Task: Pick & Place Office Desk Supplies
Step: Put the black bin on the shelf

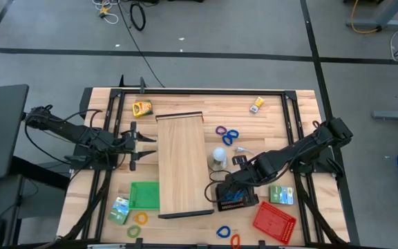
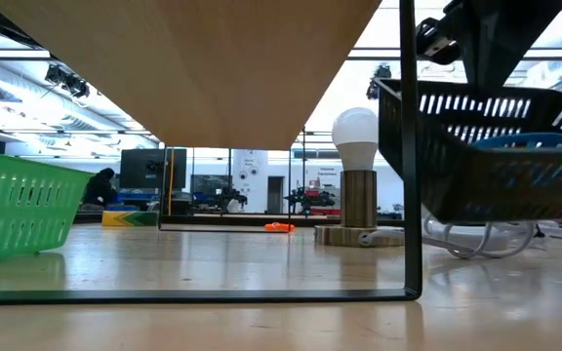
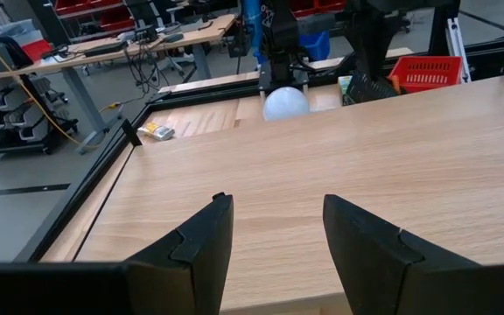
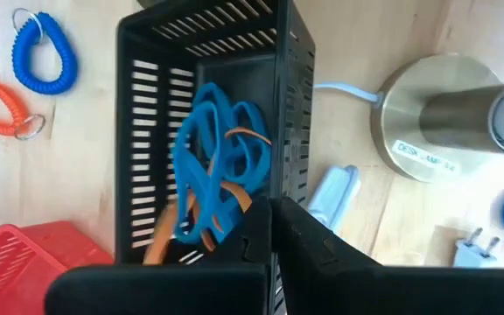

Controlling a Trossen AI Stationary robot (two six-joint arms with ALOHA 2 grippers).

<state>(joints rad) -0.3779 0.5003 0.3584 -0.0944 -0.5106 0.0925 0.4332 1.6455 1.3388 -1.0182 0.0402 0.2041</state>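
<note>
My right end effector (image 4: 269, 229) is pressed together on the black mesh tray's (image 4: 291, 105) rim; blue and orange loop bands (image 4: 213, 175) lie inside it. The lamp base label (image 4: 423, 156) reads "DESK LAMP". My left end effector (image 3: 274, 229) is spread beside the wooden board (image 1: 180, 162).

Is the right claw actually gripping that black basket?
Touching. In the right wrist view, the right claw is pinched shut on the wall of the black basket; the low view shows the basket tilted off the table.
</note>
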